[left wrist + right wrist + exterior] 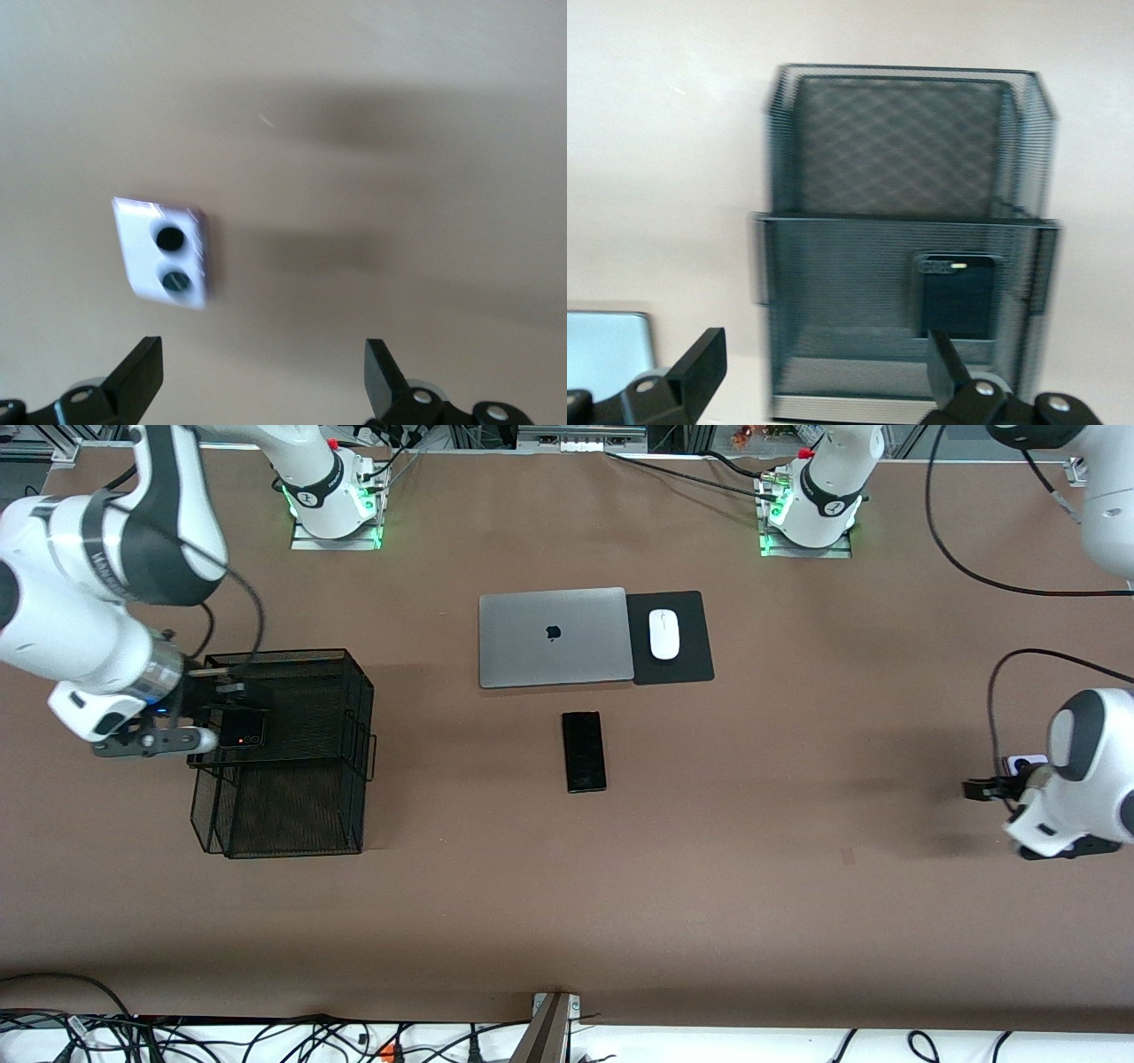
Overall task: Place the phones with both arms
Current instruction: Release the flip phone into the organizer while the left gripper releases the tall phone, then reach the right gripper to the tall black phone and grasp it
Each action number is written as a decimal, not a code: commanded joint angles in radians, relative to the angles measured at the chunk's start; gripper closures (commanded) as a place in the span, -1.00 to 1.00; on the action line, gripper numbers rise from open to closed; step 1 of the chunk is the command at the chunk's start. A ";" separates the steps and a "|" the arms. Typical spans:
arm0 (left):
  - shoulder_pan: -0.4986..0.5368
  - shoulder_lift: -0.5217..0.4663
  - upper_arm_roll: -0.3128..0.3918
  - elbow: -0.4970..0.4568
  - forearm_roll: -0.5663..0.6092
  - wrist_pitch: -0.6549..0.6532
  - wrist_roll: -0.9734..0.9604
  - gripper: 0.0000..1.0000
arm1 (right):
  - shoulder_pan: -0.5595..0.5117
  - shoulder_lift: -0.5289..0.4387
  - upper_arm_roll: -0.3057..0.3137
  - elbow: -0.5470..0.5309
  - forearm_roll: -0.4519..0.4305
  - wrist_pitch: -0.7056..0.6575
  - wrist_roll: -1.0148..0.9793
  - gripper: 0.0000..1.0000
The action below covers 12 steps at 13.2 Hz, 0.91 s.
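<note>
The right pincer (205, 737) hangs over the black mesh basket (292, 779), jaws apart and empty. The black flip phone (957, 297) lies inside the basket's upper tier; a careless lift could catch the wire rim. The left pincer (262, 372), jaws also apart, hovers over the lilac-white phone (163, 252) at its end of the worktop (797, 850); a skewed descent could push it away. The slim black phone (584, 751) lies nearer the camera than the laptop (555, 637).

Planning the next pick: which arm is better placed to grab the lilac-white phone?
Left. The left gripper hangs open over the lilac-white phone; the right gripper is at the mesh basket.
</note>
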<state>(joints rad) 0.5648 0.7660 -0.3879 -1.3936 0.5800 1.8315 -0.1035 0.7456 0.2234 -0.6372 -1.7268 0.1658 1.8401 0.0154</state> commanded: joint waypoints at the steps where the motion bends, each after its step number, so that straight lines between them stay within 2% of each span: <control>1: 0.120 0.024 -0.019 -0.053 0.026 0.180 0.143 -1.00 | -0.002 0.072 0.115 0.099 0.015 -0.022 0.214 -1.00; 4: 0.185 0.071 -0.019 -0.054 0.026 0.276 0.270 -1.00 | 0.020 0.184 0.238 0.232 0.008 -0.018 0.447 -1.00; 7: 0.217 0.111 -0.019 -0.054 0.020 0.314 0.317 -1.00 | 0.093 0.339 0.274 0.399 0.008 -0.005 0.666 -1.00; 10: 0.225 0.118 -0.019 -0.062 0.015 0.314 0.317 -1.00 | 0.179 0.512 0.274 0.588 0.005 0.027 0.794 -1.00; 12: 0.227 0.118 -0.019 -0.064 0.018 0.314 0.321 -1.00 | 0.225 0.568 0.275 0.612 0.008 0.086 0.805 -1.00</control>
<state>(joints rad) 0.7751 0.8913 -0.3916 -1.4449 0.5832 2.1377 0.1915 0.9488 0.7131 -0.3509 -1.2050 0.1657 1.9094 0.8007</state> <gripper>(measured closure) 0.000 0.000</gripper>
